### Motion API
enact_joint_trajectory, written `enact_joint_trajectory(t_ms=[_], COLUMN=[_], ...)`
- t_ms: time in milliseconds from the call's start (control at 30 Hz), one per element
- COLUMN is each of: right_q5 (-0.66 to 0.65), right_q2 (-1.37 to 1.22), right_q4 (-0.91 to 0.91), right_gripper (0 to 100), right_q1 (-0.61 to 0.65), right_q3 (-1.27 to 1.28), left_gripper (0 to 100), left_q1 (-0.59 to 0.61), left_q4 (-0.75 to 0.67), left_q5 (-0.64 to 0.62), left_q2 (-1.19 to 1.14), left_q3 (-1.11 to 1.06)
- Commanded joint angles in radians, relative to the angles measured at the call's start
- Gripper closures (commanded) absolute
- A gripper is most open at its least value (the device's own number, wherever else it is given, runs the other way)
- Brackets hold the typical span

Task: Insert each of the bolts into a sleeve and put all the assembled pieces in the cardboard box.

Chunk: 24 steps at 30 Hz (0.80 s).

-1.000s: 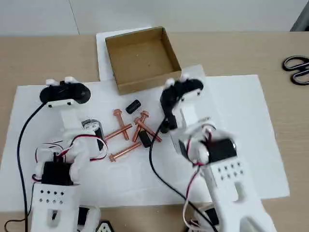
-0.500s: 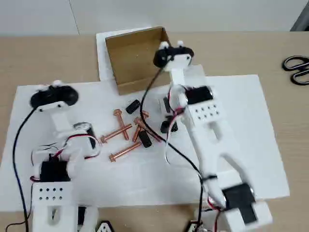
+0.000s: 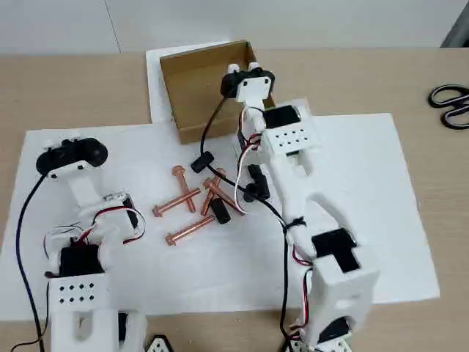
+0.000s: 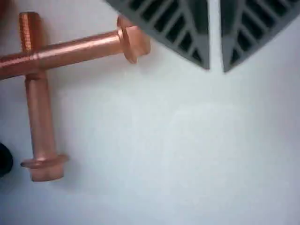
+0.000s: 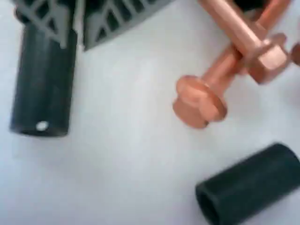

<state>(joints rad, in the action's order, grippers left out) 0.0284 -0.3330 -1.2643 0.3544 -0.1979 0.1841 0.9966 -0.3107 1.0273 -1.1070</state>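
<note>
Left claw (image 4: 214, 69) clenched, thin slit between the jaws, nothing in it. Copper bolt (image 4: 75, 47) lies just beside the tips, head end nearest the claw, apart from it. Second bolt (image 4: 40, 126) crosses the first farther out from the claw, its head pointing off to one side. Both are flat on the white sheet (image 3: 366, 220).

Right claw (image 5: 77, 44) also clenched down to a slit. Black sleeve (image 5: 42, 89) runs out from under its tips, wider than the slit. Cannot tell if the tips touch it. Near the claw, third bolt (image 5: 206, 93) lies with its flange head up front, and fourth bolt (image 5: 243, 33) is crossed over it, the two touching. Second sleeve (image 5: 248, 187) sits past those heads, well apart from the claw, open end showing.

In the high view, lone bolt (image 3: 189, 229) lies between the two arms, closer to the left claw's side. Third sleeve (image 3: 201, 161) is on the far side of the bolt pile from both claws, toward the box. Cardboard box (image 3: 209, 128) is farthest out, beyond the right claw, with the right arm's wrist end over its near corner. The sheet covers only part of the tabletop (image 3: 366, 81). Scissors (image 3: 451, 103) lie far off on the right arm's outer side.
</note>
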Motion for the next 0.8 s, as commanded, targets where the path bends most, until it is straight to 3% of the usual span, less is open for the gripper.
enact_joint_trajectory(t_ms=[0,233,767], right_q5=[-0.014,-0.009,-0.005], right_q2=[-0.051,-0.203,-0.358], right_q4=[-0.018,-0.085,-0.099], right_gripper=[97.0,81.9,81.9], right_q1=[-0.025,-0.033,-0.024], right_q3=[-0.118,-0.267,-0.351], left_gripper=[99,99,99], left_q1=[0.002,0.002,0.002], left_q4=[-0.023,-0.023,-0.023], left_q5=[-0.005,-0.005,-0.005], left_q2=[-0.002,-0.002,-0.002], left_q3=[0.007,0.007,0.007])
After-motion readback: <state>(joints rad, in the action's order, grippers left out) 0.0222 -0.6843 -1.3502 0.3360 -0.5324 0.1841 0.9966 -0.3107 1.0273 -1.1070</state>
